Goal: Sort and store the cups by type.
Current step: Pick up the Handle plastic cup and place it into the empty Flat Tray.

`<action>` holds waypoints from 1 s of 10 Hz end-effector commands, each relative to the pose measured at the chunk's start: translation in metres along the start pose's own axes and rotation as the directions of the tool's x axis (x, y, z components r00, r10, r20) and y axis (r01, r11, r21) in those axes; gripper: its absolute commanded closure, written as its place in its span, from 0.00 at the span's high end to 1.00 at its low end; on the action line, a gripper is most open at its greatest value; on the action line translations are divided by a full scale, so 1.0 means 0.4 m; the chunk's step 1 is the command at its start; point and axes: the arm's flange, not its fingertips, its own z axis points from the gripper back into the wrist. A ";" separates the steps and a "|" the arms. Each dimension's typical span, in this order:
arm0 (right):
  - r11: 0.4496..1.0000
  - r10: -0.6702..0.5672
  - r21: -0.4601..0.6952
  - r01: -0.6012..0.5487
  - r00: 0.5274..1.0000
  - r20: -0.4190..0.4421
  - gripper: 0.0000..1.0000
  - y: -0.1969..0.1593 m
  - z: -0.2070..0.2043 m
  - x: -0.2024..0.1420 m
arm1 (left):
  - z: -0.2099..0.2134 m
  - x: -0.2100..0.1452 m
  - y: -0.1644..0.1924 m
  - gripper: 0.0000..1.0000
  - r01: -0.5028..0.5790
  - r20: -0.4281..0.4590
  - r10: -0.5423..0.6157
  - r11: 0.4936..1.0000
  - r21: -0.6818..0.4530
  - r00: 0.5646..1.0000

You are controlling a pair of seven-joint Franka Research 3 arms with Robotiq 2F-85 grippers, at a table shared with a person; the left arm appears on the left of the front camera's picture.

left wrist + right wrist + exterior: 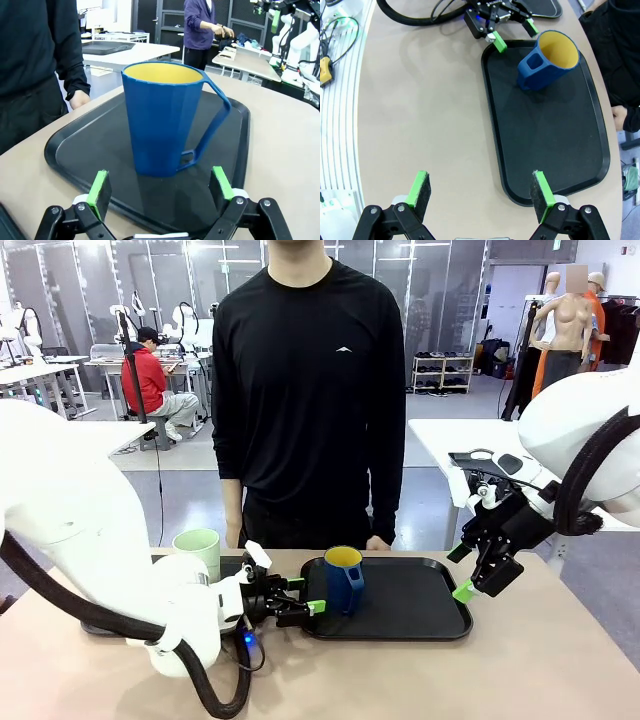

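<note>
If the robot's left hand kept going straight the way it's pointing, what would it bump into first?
Most likely the blue mug standing on the black tray; the open left hand points right at it, fingers either side of its line.

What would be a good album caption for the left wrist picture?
Open left gripper faces a blue mug standing upright on a black tray.

You can't see the base of the mint-green tumbler (pixel 198 551) in the front view — the left arm (pixel 90 570) covers it, near the tabletop's far left edge. A second black tray (pixel 232 566) beside it is mostly hidden too. In the left wrist view the main tray's (pixel 75 145) near edge shows between the fingers — its right corner is by the right finger.
</note>
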 end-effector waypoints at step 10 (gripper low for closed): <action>1.000 -0.004 -0.003 0.004 1.000 -0.009 1.00 0.005 0.001 0.000 | 0.270 -0.058 -0.258 1.00 0.082 -0.143 -0.091 0.994 -0.074 0.985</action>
